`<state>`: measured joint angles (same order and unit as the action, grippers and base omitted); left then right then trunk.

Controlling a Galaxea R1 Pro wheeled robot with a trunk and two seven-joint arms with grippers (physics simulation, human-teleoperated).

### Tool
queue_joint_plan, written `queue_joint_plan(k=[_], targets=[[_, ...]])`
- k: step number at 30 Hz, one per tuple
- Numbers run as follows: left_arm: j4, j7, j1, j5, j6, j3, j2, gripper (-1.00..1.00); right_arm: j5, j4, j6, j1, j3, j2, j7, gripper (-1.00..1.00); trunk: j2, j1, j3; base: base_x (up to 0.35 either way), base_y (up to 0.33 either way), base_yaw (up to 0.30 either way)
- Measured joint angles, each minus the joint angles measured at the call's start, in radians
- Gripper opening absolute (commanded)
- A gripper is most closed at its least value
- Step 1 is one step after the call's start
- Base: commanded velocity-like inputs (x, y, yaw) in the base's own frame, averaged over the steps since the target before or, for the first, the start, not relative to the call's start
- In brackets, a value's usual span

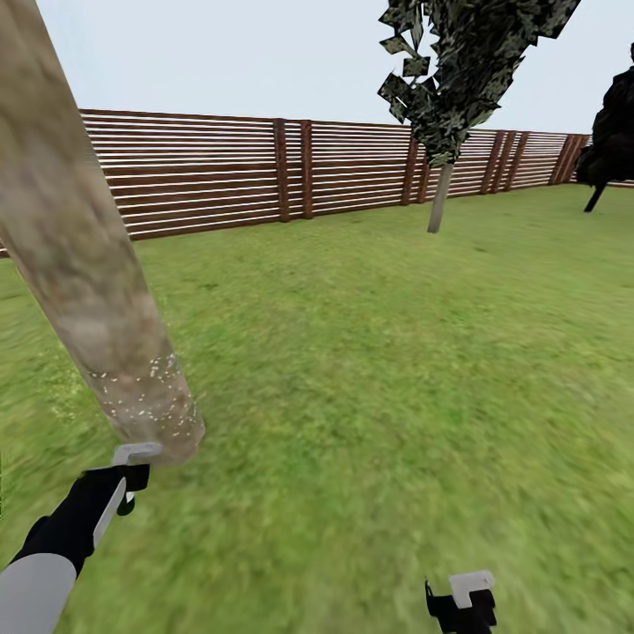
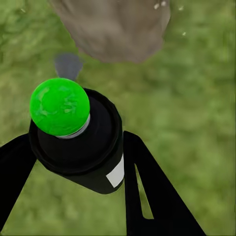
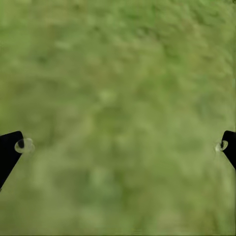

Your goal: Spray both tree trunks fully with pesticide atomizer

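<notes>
Clamped between the two black fingers of the left gripper point(image 2: 73, 162) sits the pesticide atomizer point(image 2: 81, 142), a black can with a green dome top point(image 2: 59, 106), held round its body just below the cap. It looks rigid and light, smooth-sided, so a grasp low on the cylinder, clear of the nozzle, seems the safe place; a loose hold could let it twist. Just ahead of that gripper, nearly touching in the head view, stands the near tree trunk point(image 1: 84, 255), thick and mottled, with white pesticide specks point(image 1: 150, 387) dusting only its lowest part. Higher bark looks bare. Off to the other side, the right gripper point(image 3: 118, 147) hangs spread wide and empty over lawn point(image 1: 396, 370). Well beyond both grippers, by the slatted fence point(image 1: 220, 172), rises the second tree point(image 1: 438, 198).
</notes>
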<state>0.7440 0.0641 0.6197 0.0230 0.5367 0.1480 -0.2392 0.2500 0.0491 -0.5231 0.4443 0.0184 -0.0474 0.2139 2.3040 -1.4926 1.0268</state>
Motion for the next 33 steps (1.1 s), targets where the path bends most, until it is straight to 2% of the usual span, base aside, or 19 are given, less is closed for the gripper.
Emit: queue_joint_plan(k=[2,3,4,5,7,13,22,25,27,29,30,32,33], targets=[[-0.001,0.0,0.0,-0.001,0.0,0.01,-0.004,-1.0,0.0,0.0,0.0,0.0,0.0,0.0,0.0,1.0,0.0,0.0,0.0,0.286,-0.142,0.261],[-0.001,-0.001,0.0,0.002,-0.001,0.034,-0.004,-1.0,0.0,0.0,0.0,0.0,0.0,0.001,0.0,1.0,0.0,0.0,0.0,0.279,-0.162,0.276],[0.0,-0.003,-0.001,0.01,-0.004,0.092,-0.005,-1.0,0.0,0.0,0.0,0.0,0.0,0.001,0.0,1.0,0.0,0.0,0.0,0.275,-0.165,0.277],[0.0,-0.004,-0.001,0.006,-0.006,0.105,-0.008,-1.0,0.0,0.0,0.0,0.0,0.0,0.001,0.0,1.0,0.0,0.0,0.0,0.264,-0.167,0.277],[0.0,-0.004,-0.002,0.004,-0.007,0.108,-0.009,-1.0,0.0,0.0,0.0,0.0,0.0,0.001,0.0,1.0,0.0,0.0,0.0,0.223,-0.192,0.277],[0.006,-0.004,-0.002,0.002,-0.009,0.101,0.003,-1.0,0.0,0.0,0.0,0.0,0.0,0.001,-0.001,1.0,0.0,0.0,0.0,0.008,-0.265,0.256],[0.002,-0.005,-0.002,0.001,-0.008,0.099,0.005,-1.0,0.0,0.0,0.0,0.0,0.0,0.001,-0.001,1.0,0.0,0.0,0.0,-0.037,-0.272,0.016],[-0.003,-0.006,-0.002,-0.001,-0.009,0.069,0.022,-1.0,0.0,0.0,0.0,0.0,0.0,0.001,-0.001,1.0,0.0,0.0,0.0,0.083,-0.273,0.0],[0.002,-0.013,-0.002,-0.006,-0.012,0.063,0.032,-1.0,0.0,0.0,0.0,0.0,0.0,0.001,-0.002,1.0,0.0,0.0,0.0,-0.028,-0.249,0.0],[0.004,-0.018,-0.002,-0.012,-0.025,0.057,0.074,-1.0,0.0,0.0,0.0,0.0,-0.001,0.006,-0.002,1.0,0.0,0.0,0.0,-0.277,-0.06,0.0],[0.0,-0.027,-0.003,-0.004,-0.053,0.055,0.083,-1.0,0.0,0.0,0.0,0.0,-0.001,0.006,-0.001,1.0,0.0,0.0,0.0,-0.323,-0.014,0.0],[-0.003,-0.107,-0.014,0.006,-0.099,0.033,0.076,-1.0,0.002,0.003,0.0,-0.001,-0.003,0.009,-0.004,1.0,0.0,0.0,0.0,-0.331,-0.006,0.0],[0.002,-0.206,-0.042,0.048,-0.117,0.009,0.049,-1.0,0.005,0.007,0.001,0.0,-0.007,0.009,-0.007,1.0,0.0,0.0,0.0,-0.336,-0.002,0.0]])
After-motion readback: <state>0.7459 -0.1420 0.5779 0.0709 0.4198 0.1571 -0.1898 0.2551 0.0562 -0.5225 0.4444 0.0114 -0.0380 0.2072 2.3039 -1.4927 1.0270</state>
